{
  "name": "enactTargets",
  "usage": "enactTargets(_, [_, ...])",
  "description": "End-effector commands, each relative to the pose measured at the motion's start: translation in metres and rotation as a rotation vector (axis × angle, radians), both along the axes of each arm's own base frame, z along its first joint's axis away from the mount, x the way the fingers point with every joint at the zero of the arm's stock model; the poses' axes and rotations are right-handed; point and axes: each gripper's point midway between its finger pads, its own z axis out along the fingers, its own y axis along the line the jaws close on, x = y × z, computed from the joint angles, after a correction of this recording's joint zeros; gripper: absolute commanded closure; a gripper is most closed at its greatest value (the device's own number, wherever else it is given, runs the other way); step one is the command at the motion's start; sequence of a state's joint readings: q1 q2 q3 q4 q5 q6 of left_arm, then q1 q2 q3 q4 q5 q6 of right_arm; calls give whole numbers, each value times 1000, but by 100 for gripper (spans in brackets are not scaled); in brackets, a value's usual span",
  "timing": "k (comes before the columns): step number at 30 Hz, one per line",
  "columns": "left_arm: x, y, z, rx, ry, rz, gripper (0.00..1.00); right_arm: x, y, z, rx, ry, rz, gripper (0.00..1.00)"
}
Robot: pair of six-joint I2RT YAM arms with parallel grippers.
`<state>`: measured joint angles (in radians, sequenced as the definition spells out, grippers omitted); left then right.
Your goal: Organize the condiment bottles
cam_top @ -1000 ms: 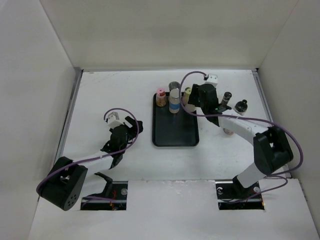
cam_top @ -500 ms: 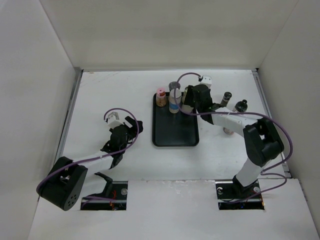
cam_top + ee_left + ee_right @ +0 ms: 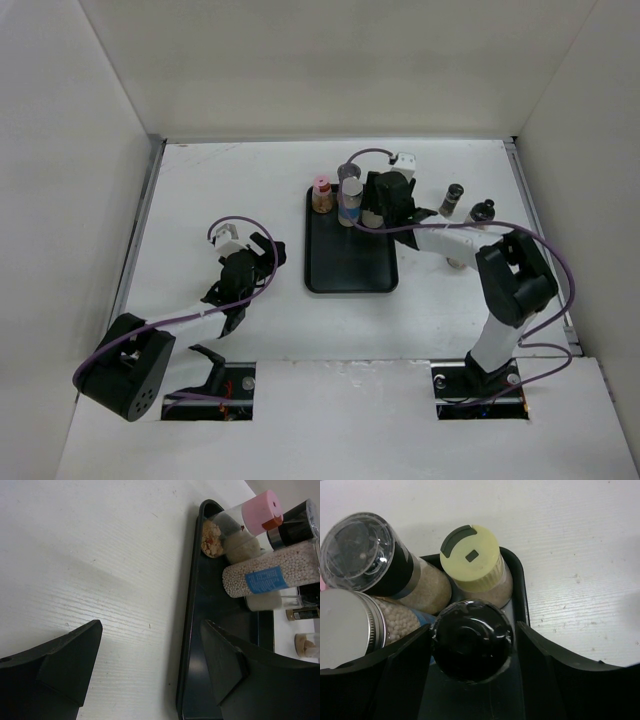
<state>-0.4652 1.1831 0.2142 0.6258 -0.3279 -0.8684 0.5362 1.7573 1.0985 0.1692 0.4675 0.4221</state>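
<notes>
Over the last second the right arm has moved slightly left in the upper middle of the overhead view, and its gripper still sits over the far right corner of the tray. The left arm has not moved.

Nearest, at lower left of the overhead view, the left gripper hangs low over the white table, just left of the tray. Its jaws are open and hold nothing.

At the tray's far end the condiment bottles stand in a tight cluster. A pink-lidded bottle is at the left, with a tall cylinder with a blue band next to it. Behind the cylinder is a clear-capped bottle with a dark collar, and a yellow-lidded bottle stands in the corner.

The right fingers flank a black-lidded bottle standing on the tray just in front of the yellow one. I cannot tell whether they still pinch it.

Right of the tray, two dark-topped bottles stand on the table, and a beige bottle shows beside the right forearm.
</notes>
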Motion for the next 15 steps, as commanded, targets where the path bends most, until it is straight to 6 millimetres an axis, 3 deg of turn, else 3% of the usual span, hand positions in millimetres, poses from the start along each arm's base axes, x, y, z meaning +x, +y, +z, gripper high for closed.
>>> enactTargets(1, [7,-5,19,-41,-62,-4,21,13,6,62,68,-159,-32,25])
enactTargets(9, [7,-5,18,-41,-60,-7,21,-1,-6,71,67,-155,-48,22])
enactTargets(15, [6,-5,19,-43,-65,-5,21,-31,-33,78,77,-159,-82,22])
